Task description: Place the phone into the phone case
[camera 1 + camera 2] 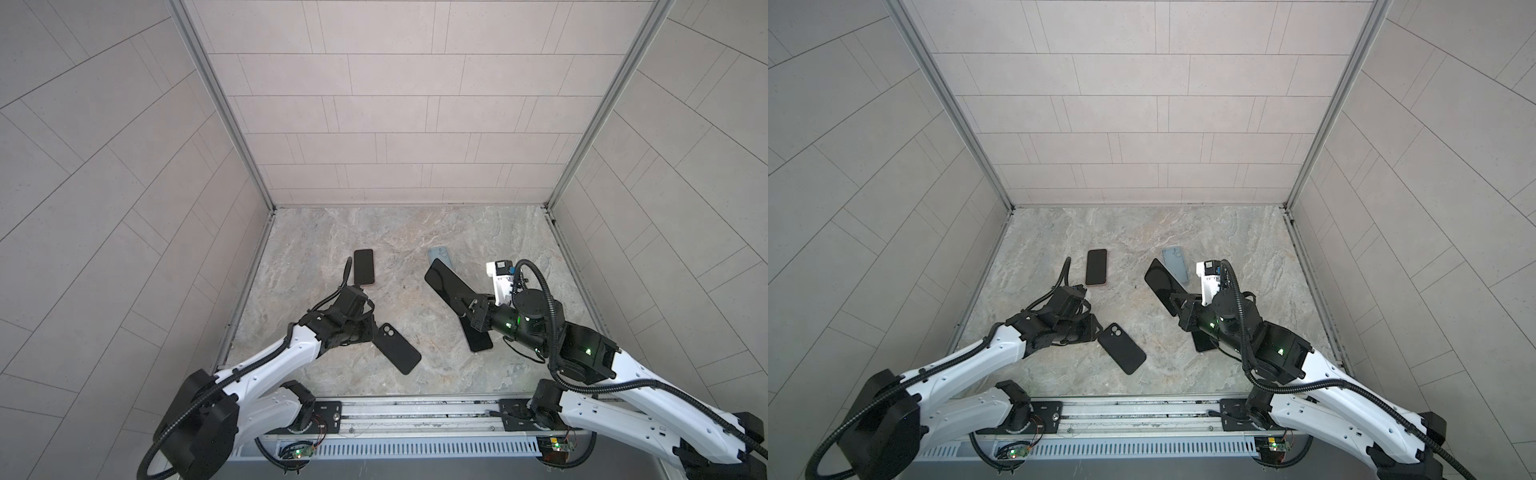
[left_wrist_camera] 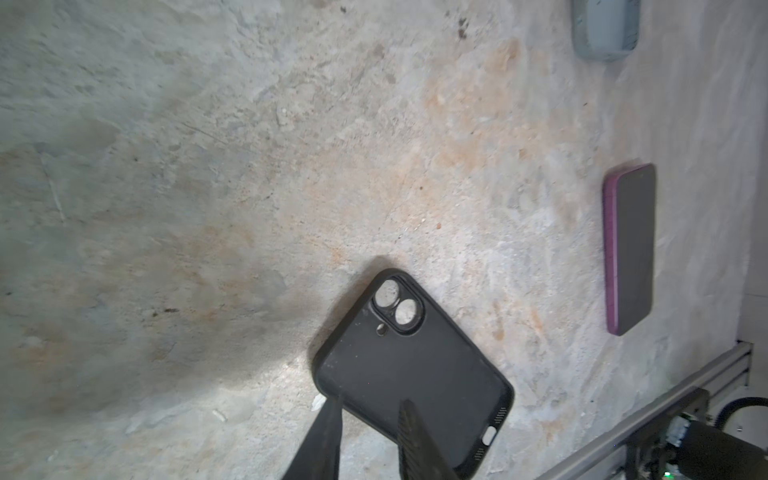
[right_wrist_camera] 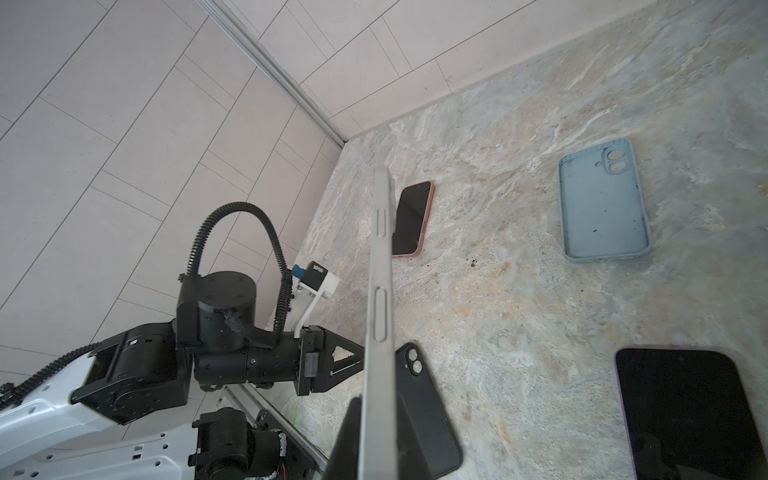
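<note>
Pale tiled walls (image 1: 395,104) three sides; mottled stone floor (image 1: 374,232); aluminium corner posts (image 1: 223,104).

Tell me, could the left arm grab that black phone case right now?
Probably yes. The left gripper hangs open right at the black case, fingers straddling its long edge, and nothing lies on it. The right gripper, holding the phone, is off to the side.

The silver-edged phone (image 3: 380,291) in the right gripper (image 3: 379,409) shows edge-on, its lower end cut off. The right arm (image 1: 511,322) hides much of the dark-screened phone (image 1: 480,344) lying beneath. A pale blue silicone case (image 2: 604,29) is cropped and blurred in the left wrist view.
</note>
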Controlling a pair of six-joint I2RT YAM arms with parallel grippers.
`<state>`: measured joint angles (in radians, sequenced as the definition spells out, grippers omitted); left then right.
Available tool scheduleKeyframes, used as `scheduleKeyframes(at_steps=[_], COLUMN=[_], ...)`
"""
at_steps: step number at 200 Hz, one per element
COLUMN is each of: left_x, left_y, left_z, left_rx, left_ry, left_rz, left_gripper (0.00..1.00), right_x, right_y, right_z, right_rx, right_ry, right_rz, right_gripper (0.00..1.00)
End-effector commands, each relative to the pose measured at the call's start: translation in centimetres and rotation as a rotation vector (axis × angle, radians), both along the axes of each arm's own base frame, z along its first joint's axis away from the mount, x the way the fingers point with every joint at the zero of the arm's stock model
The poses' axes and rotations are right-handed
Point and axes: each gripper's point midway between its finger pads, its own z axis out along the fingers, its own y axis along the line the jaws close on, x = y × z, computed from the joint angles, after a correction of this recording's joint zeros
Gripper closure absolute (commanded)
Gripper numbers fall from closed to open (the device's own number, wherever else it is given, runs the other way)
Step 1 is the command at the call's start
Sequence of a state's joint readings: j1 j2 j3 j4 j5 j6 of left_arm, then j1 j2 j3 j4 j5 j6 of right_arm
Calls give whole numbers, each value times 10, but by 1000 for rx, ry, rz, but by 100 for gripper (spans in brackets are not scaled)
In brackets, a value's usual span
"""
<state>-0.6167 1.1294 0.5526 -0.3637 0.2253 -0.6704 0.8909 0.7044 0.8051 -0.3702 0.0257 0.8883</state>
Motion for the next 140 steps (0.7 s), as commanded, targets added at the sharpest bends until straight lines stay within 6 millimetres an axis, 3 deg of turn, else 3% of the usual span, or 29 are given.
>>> scheduleKeyframes(at_steps=[1,93,140], left_x=[5,15,19], left_y=[2,-17,-10], left_z=[-4,-20,-33], left_rx=[61,113,194], left_ry=[-32,-4,18], left_rz=[-34,-128,-137], left_gripper=[70,73,78], right_x=[-1,0,-2], right_y=[-3,1,-2], right_z=[17,9,7], right_rx=[66,62,60], right_ry=[-42,-15,-12], right_rz=[-9,-3,-5], right_gripper=[100,100,100])
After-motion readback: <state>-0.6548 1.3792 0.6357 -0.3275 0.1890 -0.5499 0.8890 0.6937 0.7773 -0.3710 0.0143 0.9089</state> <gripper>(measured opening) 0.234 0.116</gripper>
